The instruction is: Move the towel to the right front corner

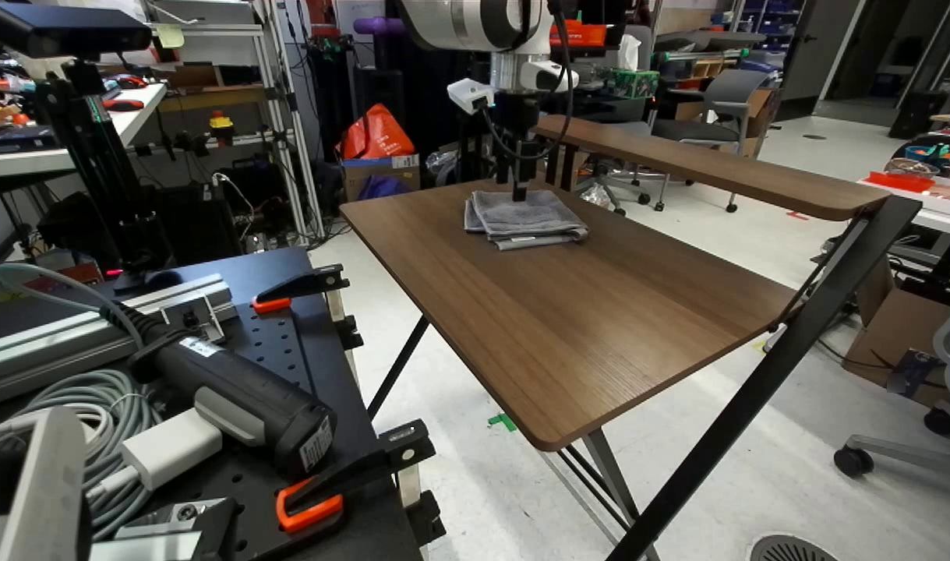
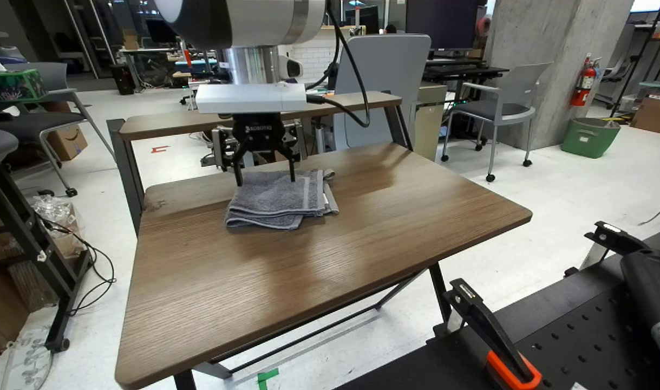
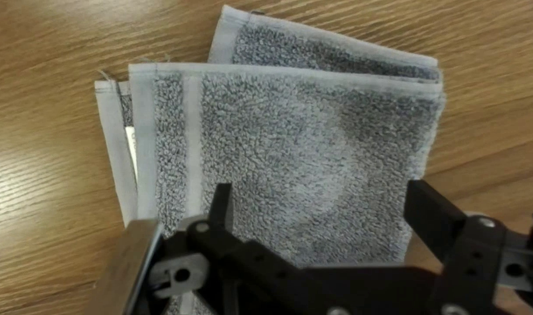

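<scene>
Wrist view and exterior views alike show us the brown table (image 1: 537, 319), its top patterned like wood grain. Beside it, with a gap between, we see part of a black bench (image 1: 284, 335) in both exterior views. A narrow brown shelf (image 1: 716, 170) runs along one side of the table, raised higher than its top. The robot arm (image 2: 265, 21) reaches down over the table from the upper edge of both exterior views. Well apart from the table, in an exterior view, stands a green bin (image 2: 589, 140).

The towel (image 3: 301, 162), grey and folded into a rough square with pale bands, lies flat on the table. We find it near the shelf side and well apart from the rounded corner (image 1: 550, 436) closest to the camera in an exterior view; which corner counts as the right front one, we cannot tell. Directly over the towel hangs the gripper (image 2: 266, 180), pointing down and released. Its two fingers (image 3: 430, 214) are spread wide, and in the wrist view we see the towel between them. Whether they touch it, we cannot tell. At the towel's edge we make out a white tag (image 3: 131, 142) between its layers.
</scene>
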Controlling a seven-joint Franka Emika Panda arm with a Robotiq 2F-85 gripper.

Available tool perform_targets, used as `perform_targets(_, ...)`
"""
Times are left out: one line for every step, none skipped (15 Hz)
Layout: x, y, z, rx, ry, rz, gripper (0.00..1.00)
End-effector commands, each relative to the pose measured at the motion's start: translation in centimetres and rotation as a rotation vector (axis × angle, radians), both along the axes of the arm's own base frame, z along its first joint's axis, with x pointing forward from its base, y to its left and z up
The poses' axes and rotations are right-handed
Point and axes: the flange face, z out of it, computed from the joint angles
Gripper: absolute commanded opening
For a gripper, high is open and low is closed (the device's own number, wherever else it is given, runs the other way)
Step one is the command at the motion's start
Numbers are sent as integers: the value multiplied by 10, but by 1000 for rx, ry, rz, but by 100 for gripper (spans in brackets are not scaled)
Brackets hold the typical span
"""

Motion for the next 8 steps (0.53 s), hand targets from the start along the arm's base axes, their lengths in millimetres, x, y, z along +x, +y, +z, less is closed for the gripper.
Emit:
perform_targets(8, 3, -16, -16, 34, -20, 100)
perform_targets(8, 3, -21, -22, 41, -18, 100)
perform_targets(8, 3, -25, -26, 46, -20, 100)
perform_targets(7, 1, -30, -27, 57, -20, 100)
perform_targets(6, 0, -33, -33, 65, -22, 100)
perform_targets(5, -3, -39, -39, 73, -27, 100)
perform_targets(3, -7, -43, -43, 82, -34, 100)
perform_targets(2, -12, -47, -46, 89, -44, 100)
